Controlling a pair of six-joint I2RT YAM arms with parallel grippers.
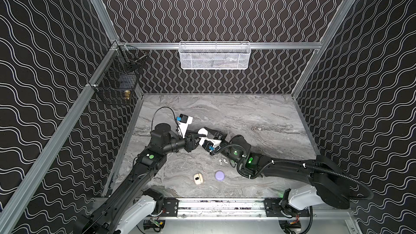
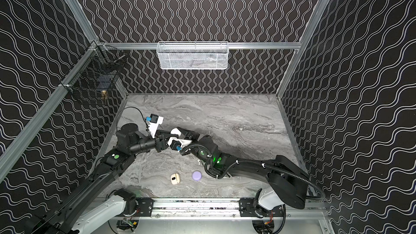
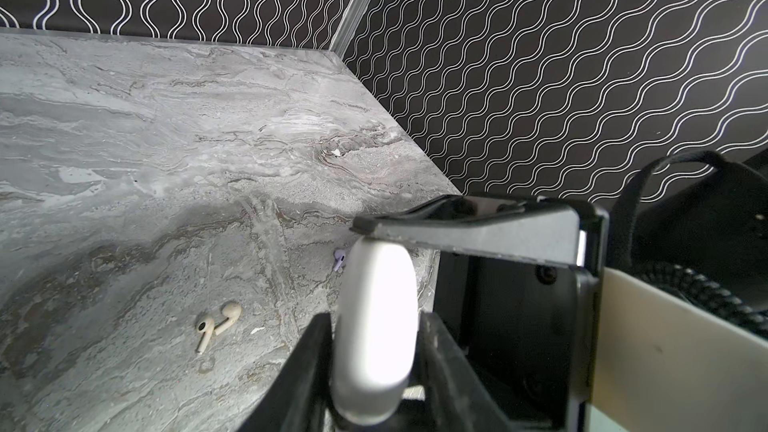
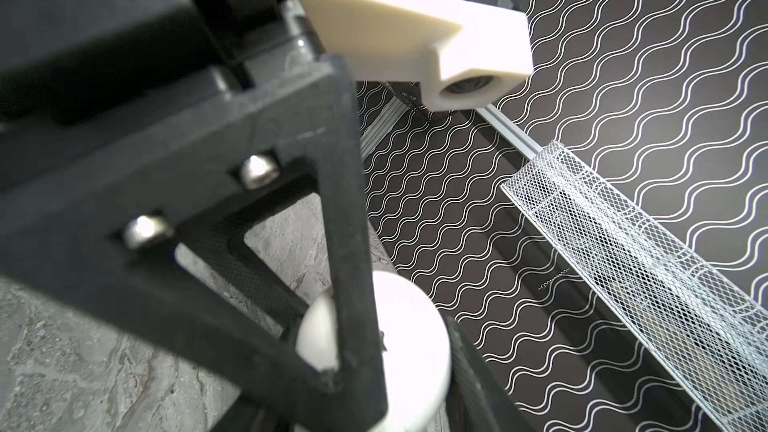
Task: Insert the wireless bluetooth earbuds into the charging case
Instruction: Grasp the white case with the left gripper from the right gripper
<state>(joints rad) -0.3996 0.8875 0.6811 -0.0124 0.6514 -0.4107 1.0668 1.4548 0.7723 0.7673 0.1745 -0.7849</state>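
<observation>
- Two grippers meet on one white case [image 3: 376,292]: smooth, glossy, pill-rounded plastic, held clear of the grey marble-look table [image 1: 247,113].
- Your left gripper [image 3: 374,326] is clamped across the white case. Its matte black fingers [image 3: 309,367] are flat and wedge-shaped, and they press both narrow sides.
- Your right gripper [image 1: 206,133] grips the same white case from the opposite side. In the left wrist view one flat black finger lies tight on the case's rounded end.
- You can't tell from any view whether the white case's lid is up or down.
- The white stemmed earbuds [image 1: 222,161] are a tiny pair lying loose on the table. They sit on the robot-base side of the white case, just beside your right arm.
- The beige pair [image 3: 218,326] is also loose on the table near the white case. Bulb heads, thin stems, the two lying close in a V.
- A lilac earbud [image 3: 340,259] lies on the table, partly hidden behind the white case.
- The cream case [image 1: 197,178] is a rounded block with a black oval mark, and it is closed. It sits well to the robot-base side of the white case.
- The lilac case [image 1: 219,175] is a smooth round puck, also closed. It lies on that same side of the white case, near the cream case but apart from it.
</observation>
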